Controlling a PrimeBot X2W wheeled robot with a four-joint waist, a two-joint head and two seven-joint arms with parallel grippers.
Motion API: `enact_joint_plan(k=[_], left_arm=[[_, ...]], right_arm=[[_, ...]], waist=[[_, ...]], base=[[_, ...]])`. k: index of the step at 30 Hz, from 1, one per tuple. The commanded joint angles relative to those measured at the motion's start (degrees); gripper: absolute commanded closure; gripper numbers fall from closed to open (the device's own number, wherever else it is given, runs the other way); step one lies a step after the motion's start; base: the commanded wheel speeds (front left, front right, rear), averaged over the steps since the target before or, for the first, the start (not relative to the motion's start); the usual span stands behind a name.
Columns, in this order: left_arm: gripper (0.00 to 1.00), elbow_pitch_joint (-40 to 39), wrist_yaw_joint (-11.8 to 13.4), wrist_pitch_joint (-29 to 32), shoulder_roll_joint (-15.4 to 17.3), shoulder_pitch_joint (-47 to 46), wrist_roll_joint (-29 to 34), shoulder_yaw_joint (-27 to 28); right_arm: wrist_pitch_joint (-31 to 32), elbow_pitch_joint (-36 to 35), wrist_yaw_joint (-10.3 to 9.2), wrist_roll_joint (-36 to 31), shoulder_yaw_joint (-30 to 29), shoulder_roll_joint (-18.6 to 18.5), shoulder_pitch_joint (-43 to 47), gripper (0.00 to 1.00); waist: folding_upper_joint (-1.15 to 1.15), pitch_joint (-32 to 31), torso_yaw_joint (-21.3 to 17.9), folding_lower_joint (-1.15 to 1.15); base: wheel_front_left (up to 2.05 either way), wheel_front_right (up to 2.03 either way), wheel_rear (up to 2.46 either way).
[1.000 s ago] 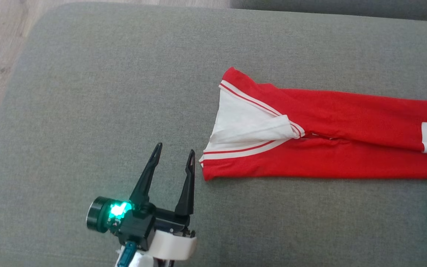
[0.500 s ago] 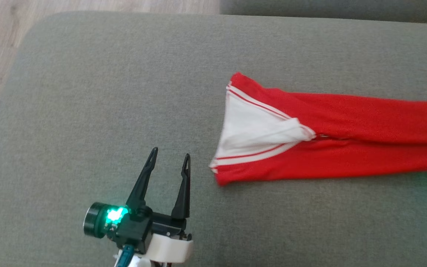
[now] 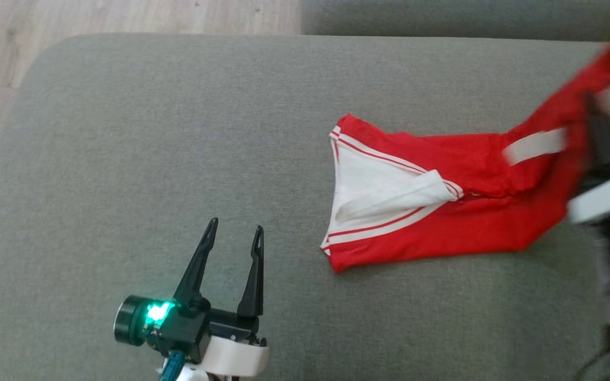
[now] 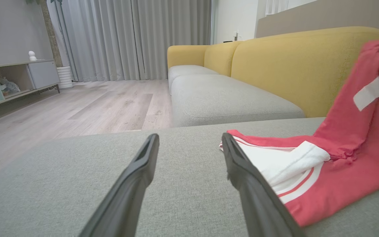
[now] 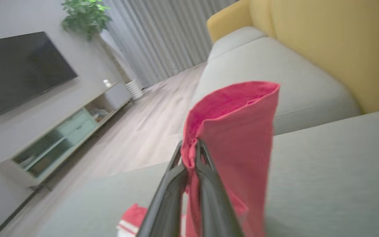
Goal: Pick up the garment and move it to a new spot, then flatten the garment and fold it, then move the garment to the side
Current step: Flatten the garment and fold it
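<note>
While the right gripper [image 5: 190, 149] is closed tight on a fold of the red garment [image 3: 442, 233], that end hangs lifted off the cushion [image 3: 178, 132] at the far right, blurred in the head view. A white patch [image 3: 532, 145] shows on the raised part. The rest of the garment lies on the cushion right of the middle, its white-lined, striped opening turned left. The left gripper [image 3: 233, 233] hovers low at the near left, fingers spread wide with nothing between them, near the garment's left edge but apart from it.

The cushion is grey woven cloth with a rounded far-left corner. A second grey seat [image 4: 222, 98] lies beyond it, backed by a yellow sofa [image 4: 291, 65]. Pale wood floor [image 4: 94, 105] runs to grey curtains [image 4: 127, 39], a low cabinet [image 4: 12, 79], a wall TV [image 5: 21, 65] and a plant [image 5: 84, 16].
</note>
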Motion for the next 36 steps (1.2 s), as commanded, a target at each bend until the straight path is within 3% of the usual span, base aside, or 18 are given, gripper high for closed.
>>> enact_joint_plan(k=[1, 7, 15, 17, 18, 19, 26, 29, 36], left_arm=[[0.00, -1.43, -0.14, -0.55, -0.51, -1.00, 0.76, 1.97], [0.00, -0.80, -0.90, -0.55, -0.88, -0.76, 0.79, 2.01], [0.00, -0.31, -1.27, -0.55, -1.28, -0.45, 0.78, 2.10], [0.00, -0.29, -1.24, -0.55, -1.36, -0.38, 0.74, 2.18], [0.00, -0.30, -1.20, -0.55, -1.39, -0.28, 0.72, 2.23], [0.00, -0.32, -1.15, -0.55, -1.42, -0.17, 0.71, 2.28], [0.00, -0.01, -0.85, -0.55, -1.55, 0.15, 0.76, 2.85], [0.00, 0.05, -0.63, -0.55, -1.58, 0.43, 0.78, 3.43], [0.00, -2.17, -0.46, -0.55, -1.61, 2.97, -0.25, 6.33]], right_arm=[[0.43, -2.86, -0.04, 0.42, 2.49, 0.87, -0.71, 1.00], [-0.50, -0.70, -0.04, -0.81, 13.24, 6.69, -0.26, 1.00], [-7.87, 12.20, -0.04, -0.18, 22.14, 8.04, -0.59, 0.99], [-9.48, 14.79, -0.04, 1.03, 23.99, 8.05, -0.97, 0.58], [-10.35, 15.91, -0.04, 1.52, 24.60, 8.06, -1.21, 0.11], [-11.19, 16.84, -0.04, 2.16, 25.18, 8.06, -1.44, 0.00], [-19.00, 16.60, -0.04, 4.00, 25.48, 8.07, -2.72, 0.00], [-23.75, 14.54, -0.04, 0.07, 22.54, 6.75, -1.71, 0.00], [-32.09, 9.95, -0.04, -12.43, 16.54, -0.77, 6.37, 0.00]], waist=[[0.00, -0.28, 0.69, 0.00], [0.00, -0.77, 3.67, 0.00], [0.00, -0.63, 7.07, 0.00], [0.00, -0.45, 7.36, 0.00], [0.00, -0.36, 7.39, 0.00], [0.00, -0.28, 7.35, 0.00], [0.00, -0.88, 5.70, 0.00], [0.00, -1.84, 4.29, 0.00], [0.00, -5.61, 0.18, 0.00]], base=[[0.00, 0.00, 0.00], [0.00, 0.00, 0.00], [0.00, 0.00, 0.00], [0.00, 0.00, 0.00], [0.00, 0.00, 0.00], [0.00, 0.00, 0.00], [0.00, 0.00, 0.00], [0.00, 0.00, 0.00], [0.00, 0.00, 0.00]])
